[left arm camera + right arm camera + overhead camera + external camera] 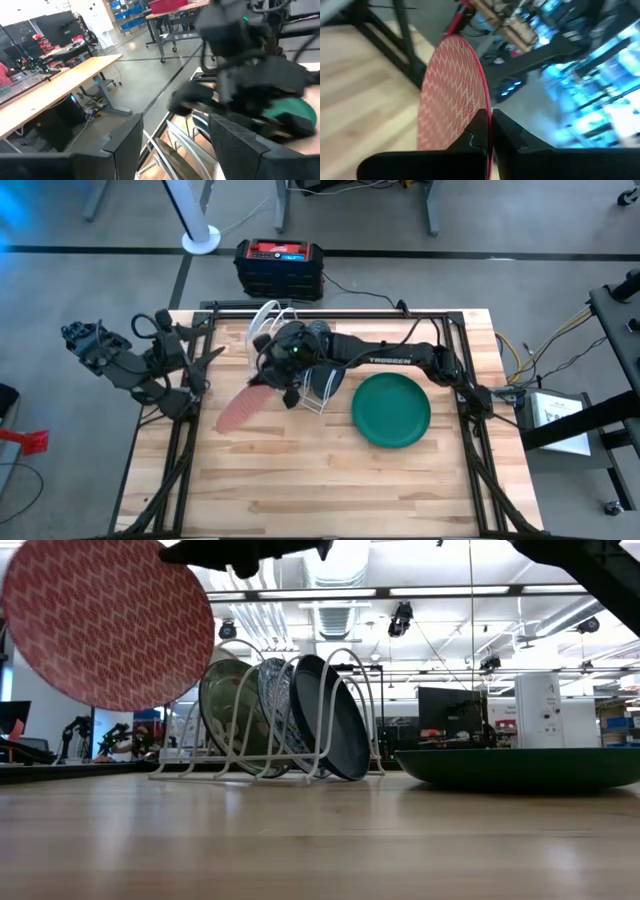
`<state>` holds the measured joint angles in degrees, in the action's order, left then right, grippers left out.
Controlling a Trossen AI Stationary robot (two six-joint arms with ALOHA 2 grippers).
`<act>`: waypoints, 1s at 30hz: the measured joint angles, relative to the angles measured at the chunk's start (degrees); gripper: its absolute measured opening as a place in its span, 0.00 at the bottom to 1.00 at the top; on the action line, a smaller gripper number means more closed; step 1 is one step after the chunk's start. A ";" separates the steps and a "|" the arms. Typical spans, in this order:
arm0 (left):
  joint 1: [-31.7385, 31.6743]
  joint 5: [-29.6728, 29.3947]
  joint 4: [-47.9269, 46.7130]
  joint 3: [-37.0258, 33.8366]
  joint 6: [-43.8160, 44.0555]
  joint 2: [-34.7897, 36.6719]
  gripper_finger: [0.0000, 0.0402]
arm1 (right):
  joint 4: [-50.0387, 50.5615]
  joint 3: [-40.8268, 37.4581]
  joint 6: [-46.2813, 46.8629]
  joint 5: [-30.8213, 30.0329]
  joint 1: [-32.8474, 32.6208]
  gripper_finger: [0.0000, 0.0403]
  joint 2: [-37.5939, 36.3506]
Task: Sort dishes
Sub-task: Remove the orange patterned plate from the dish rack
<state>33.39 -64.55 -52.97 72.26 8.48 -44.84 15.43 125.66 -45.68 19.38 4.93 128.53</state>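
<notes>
The right gripper (283,385) is clamped on the rim of the red-pink patterned plate (243,408), holding it in the air just left of the white wire rack (262,772). Three plates (285,715) stand in the rack. A green plate (391,410) lies flat on the table (330,480). The left gripper (205,358) waits at the table's left edge, fingers apart.
</notes>
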 joint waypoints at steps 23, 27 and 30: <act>0.04 -5.27 3.93 -6.87 -2.85 -0.03 0.53 | 18.47 -6.07 15.28 -3.64 -9.41 0.00 0.09; 0.04 -5.27 4.16 -6.58 -2.88 -0.52 0.53 | 18.69 -7.74 16.24 -7.36 -10.50 0.00 0.11; 0.04 -5.42 4.62 -6.48 -2.86 -0.38 0.53 | 17.86 -8.55 17.86 -8.65 -10.39 0.00 0.11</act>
<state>33.43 -69.98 -48.35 65.78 5.62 -45.22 33.29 117.11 -27.83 10.74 -5.45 128.64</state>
